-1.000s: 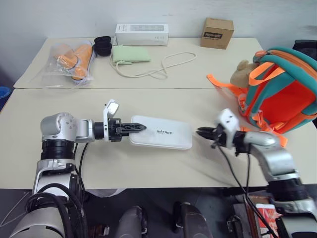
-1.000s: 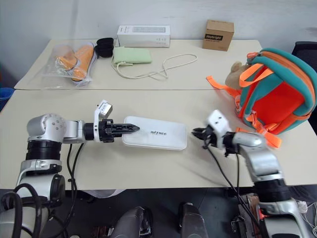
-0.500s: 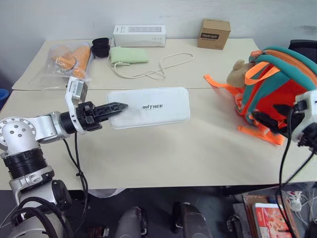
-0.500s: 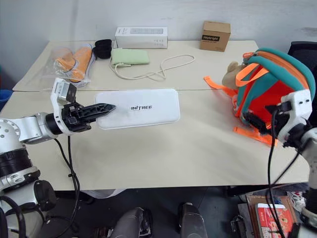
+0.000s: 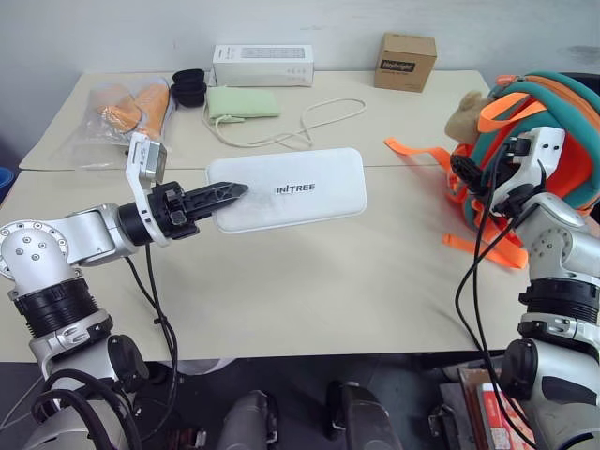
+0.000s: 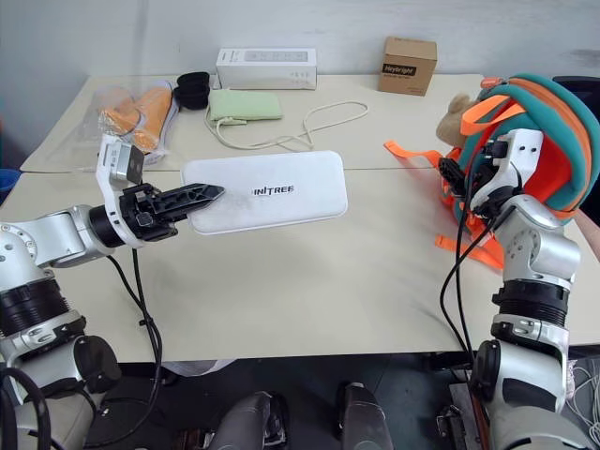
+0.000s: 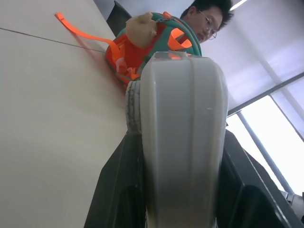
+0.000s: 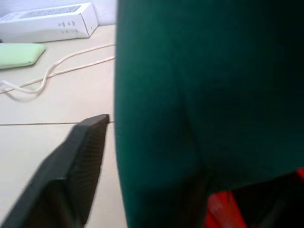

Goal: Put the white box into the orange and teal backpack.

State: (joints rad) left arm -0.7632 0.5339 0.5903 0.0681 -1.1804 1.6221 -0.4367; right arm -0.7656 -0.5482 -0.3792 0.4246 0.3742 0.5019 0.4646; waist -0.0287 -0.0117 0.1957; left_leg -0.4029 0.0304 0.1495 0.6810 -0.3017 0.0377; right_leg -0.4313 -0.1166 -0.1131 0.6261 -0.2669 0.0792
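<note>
Left hand (image 5: pixel 234 190) reaches level — fingers clamped — while right hand (image 5: pixel 461 167) (raised) points forward.

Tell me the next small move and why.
Probably close the right gripper on the backpack's teal edge and pull it open. The left gripper already holds the white box above the table, and no opening faces it yet.

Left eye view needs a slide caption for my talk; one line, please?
Left gripper lifts the white box above the table while the right gripper meets the orange and teal backpack.
</note>
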